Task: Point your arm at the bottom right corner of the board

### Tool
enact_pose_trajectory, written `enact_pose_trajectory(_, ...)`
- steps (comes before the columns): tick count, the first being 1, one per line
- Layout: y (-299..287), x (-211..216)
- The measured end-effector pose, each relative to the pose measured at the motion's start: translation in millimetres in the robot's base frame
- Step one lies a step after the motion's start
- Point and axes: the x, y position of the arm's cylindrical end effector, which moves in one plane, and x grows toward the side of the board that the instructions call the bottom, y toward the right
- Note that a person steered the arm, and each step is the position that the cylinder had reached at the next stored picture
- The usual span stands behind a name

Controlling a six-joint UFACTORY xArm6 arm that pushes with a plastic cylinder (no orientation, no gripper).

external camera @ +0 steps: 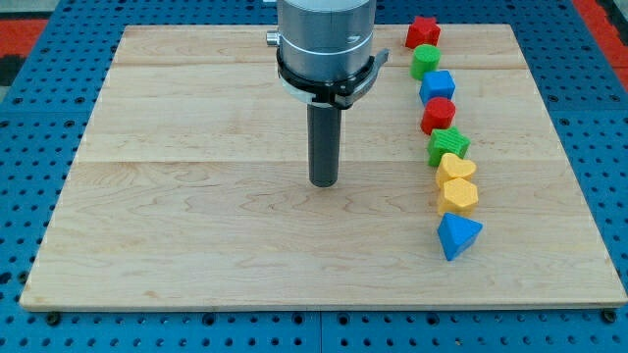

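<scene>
My tip [324, 182] rests near the middle of the wooden board [196, 245]. A column of blocks runs down the view's right, well to the right of the tip: a red star [423, 31], a green cylinder [426, 62], a blue block [438, 86], a red block [438, 115], a green star [448, 146], a yellow heart [455, 169], a yellow hexagon [457, 195] and a blue triangle [457, 235]. The tip touches no block. The board's bottom right corner [613, 302] lies far to the lower right of the tip.
The arm's grey body [325, 39] hangs over the board's top middle. A blue perforated table [29, 157] surrounds the board on all sides.
</scene>
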Motion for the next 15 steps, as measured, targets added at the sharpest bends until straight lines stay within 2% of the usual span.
enact_pose_trajectory(5,-17.6,-10.1)
enact_pose_trajectory(7,-17.8,-109.9)
enact_pose_trajectory(8,-17.8,-175.0)
enact_pose_trajectory(9,-11.9,-204.5)
enact_pose_trajectory(10,36.5,-111.5)
enact_pose_trajectory(12,77.1,133.3)
enact_pose_trajectory(13,109.3,146.6)
enact_pose_trajectory(14,250.9,133.7)
enact_pose_trajectory(15,278.0,50.2)
